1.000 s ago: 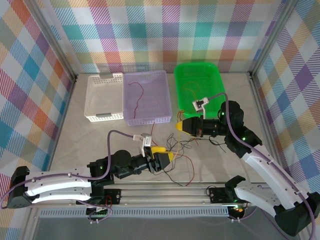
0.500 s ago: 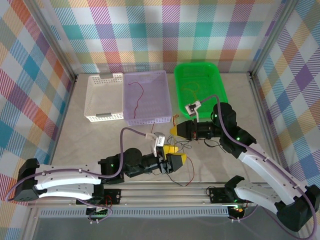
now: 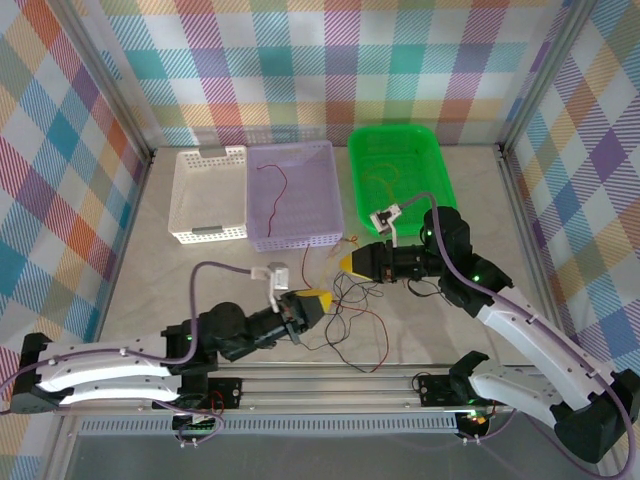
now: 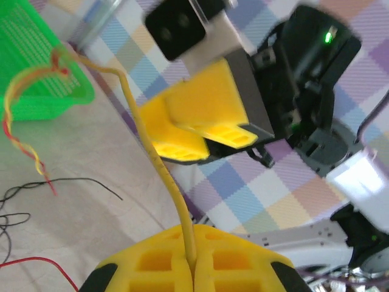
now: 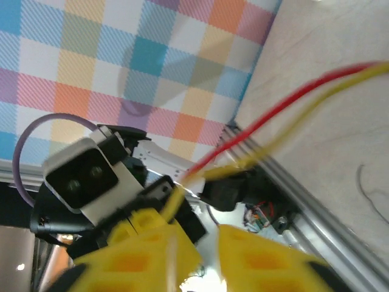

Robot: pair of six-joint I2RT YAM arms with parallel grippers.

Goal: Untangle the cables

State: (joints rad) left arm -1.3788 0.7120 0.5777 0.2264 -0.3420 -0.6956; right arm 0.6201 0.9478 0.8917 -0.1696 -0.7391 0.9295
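While the left gripper (image 4: 193,265) is clamping the yellow cable (image 4: 159,164), pulling slowly is looking wisest; the right gripper (image 3: 350,262) is slightly open.

Side basket (image 3: 208,236) touching middle basket (image 3: 296,240) on left; bin (image 3: 395,130) sitting to its right; one cable (image 3: 275,186) lying inside it; cables (image 3: 355,300) lying before it.

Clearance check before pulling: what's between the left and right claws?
A thin yellow wire, pinched in the left claw, rises past the right claw in the left wrist view. Top view: thin black and red wires lie between them.
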